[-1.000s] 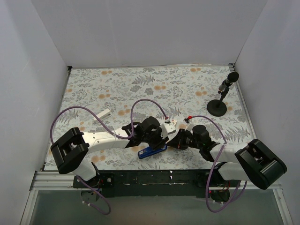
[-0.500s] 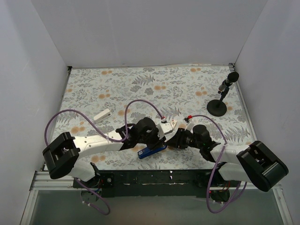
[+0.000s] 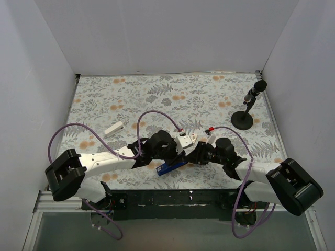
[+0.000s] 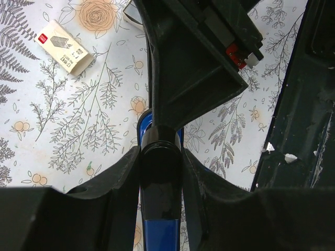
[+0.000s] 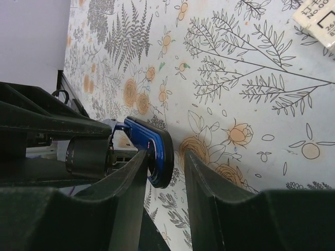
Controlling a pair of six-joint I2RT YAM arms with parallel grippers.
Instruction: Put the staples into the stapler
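On staples box (image 4: 63,47), small red logo

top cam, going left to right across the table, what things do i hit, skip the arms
white block → stapler → staples box → mic stand

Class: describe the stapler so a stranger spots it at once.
Find the floral table, then the middle of its near edge. The stapler lies there, clamped in the left gripper. It alone is bright blue; the block further left is white.
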